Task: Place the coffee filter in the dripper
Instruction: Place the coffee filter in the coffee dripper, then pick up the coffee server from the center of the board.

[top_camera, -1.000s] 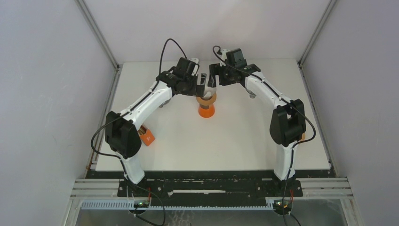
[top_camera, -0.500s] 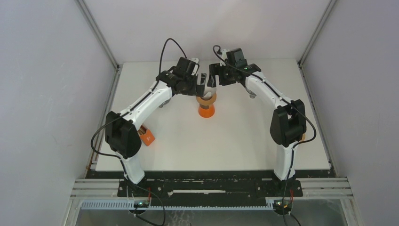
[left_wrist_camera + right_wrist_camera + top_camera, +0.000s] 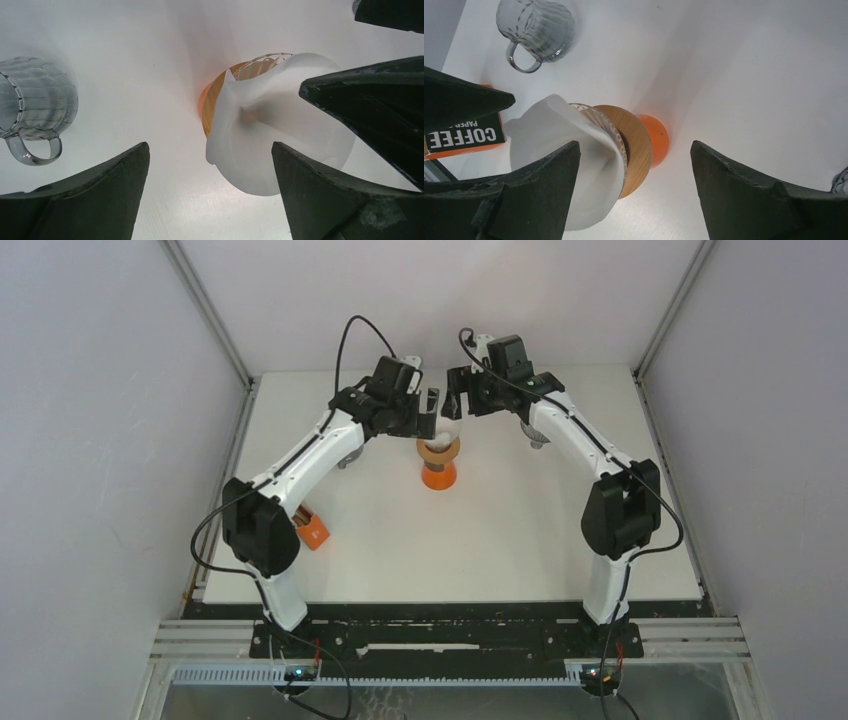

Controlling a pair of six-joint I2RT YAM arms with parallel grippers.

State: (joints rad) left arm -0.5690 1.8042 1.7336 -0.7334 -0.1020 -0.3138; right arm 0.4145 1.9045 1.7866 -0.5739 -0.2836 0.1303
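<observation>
The dripper (image 3: 438, 464) stands mid-table: a ribbed glass cone (image 3: 257, 62), a wooden collar (image 3: 636, 150) and an orange base (image 3: 655, 136). The white coffee filter (image 3: 280, 125) rests in its mouth, rumpled, with one side drooping over the rim (image 3: 555, 137). My left gripper (image 3: 431, 412) hovers just above and left of the dripper, open, with nothing between its fingers (image 3: 210, 150). My right gripper (image 3: 453, 404) hovers above on the right, open and empty as well (image 3: 634, 146). Neither gripper touches the filter. One dark finger of the right gripper (image 3: 370, 100) shows beside the filter.
A ribbed glass mug (image 3: 35, 102) (image 3: 536, 25) stands left of the dripper, under the left arm. An orange coffee filter box (image 3: 314, 531) (image 3: 466, 136) lies near the left edge. Another glass item (image 3: 537, 443) sits under the right arm.
Both grippers have drawn up and slightly back from the dripper. The filter stays in the dripper's mouth. Both sets of jaws remain open.
</observation>
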